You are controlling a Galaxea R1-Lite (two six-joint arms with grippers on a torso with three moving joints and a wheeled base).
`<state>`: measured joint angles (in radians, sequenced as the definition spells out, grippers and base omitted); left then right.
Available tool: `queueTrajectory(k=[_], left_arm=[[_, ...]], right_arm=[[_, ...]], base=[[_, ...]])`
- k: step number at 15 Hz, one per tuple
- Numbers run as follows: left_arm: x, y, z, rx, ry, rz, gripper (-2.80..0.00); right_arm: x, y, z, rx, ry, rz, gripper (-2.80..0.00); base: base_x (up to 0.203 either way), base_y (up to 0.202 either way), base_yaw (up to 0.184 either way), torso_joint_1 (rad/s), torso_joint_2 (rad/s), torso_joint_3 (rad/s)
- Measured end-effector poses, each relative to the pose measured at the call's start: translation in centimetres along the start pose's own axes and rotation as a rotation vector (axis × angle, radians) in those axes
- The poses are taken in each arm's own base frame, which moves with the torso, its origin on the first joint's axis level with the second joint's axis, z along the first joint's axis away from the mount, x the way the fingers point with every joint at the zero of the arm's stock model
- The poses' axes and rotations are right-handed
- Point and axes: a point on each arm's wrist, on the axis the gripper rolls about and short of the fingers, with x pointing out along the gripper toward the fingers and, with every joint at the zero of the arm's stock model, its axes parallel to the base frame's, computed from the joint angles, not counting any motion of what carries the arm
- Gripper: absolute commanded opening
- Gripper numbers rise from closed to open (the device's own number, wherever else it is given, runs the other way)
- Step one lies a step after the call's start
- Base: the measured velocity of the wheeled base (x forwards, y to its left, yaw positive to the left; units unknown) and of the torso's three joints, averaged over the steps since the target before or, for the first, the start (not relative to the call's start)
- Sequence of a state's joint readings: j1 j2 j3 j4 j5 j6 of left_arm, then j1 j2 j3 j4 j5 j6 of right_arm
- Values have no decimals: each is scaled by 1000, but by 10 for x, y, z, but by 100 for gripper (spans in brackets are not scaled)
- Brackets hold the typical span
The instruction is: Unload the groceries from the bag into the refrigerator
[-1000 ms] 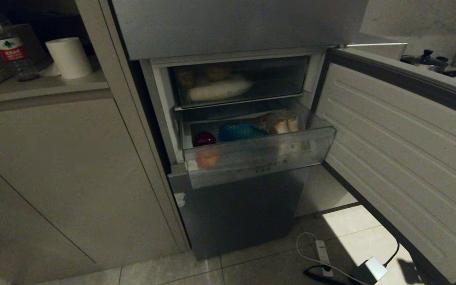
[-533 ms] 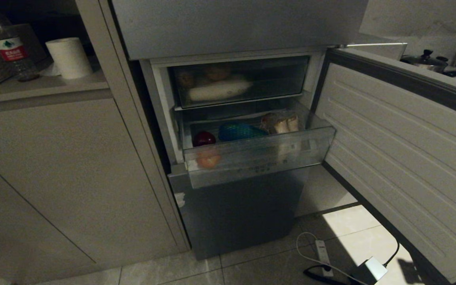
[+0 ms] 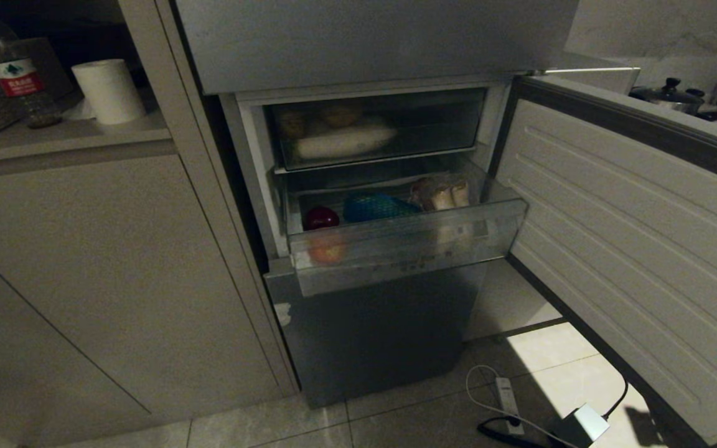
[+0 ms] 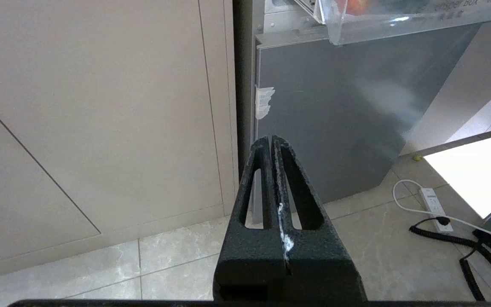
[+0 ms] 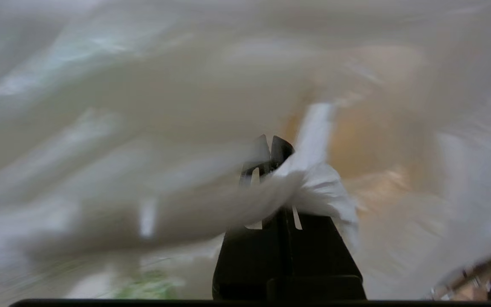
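Note:
The refrigerator (image 3: 371, 43) stands with its middle door (image 3: 632, 236) swung open to the right. Its clear drawer (image 3: 408, 249) is pulled out and holds groceries: a red fruit (image 3: 322, 218), a blue-green netted item (image 3: 377, 206) and pale beige lumps (image 3: 445, 194). A long white item (image 3: 343, 142) lies in the bin above. Neither arm shows in the head view. My right gripper (image 5: 270, 143) is shut on a bunched fold of the white plastic bag (image 5: 322, 192), which fills that blurred view. My left gripper (image 4: 270, 138) is shut and empty, low before the fridge's bottom door (image 4: 335, 111).
Beige cupboard fronts (image 3: 103, 267) stand left of the fridge, with a water bottle (image 3: 13, 68) and a paper roll (image 3: 108, 91) on the counter above. A power strip with cables (image 3: 508, 398) lies on the tiled floor. A pot (image 3: 670, 93) sits at the far right.

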<state>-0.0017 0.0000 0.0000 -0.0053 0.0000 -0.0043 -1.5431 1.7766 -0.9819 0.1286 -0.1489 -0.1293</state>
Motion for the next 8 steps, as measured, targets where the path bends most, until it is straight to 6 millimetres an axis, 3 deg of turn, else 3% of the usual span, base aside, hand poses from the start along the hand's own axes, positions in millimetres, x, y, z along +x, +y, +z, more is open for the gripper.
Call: queueTrajectory(k=[8], left_arm=[[0,0,0,0,0,0,-280]], right_arm=[[2,-57,-26,78,167,-92,-280]], base=[[0,0,0,0,0,0]])
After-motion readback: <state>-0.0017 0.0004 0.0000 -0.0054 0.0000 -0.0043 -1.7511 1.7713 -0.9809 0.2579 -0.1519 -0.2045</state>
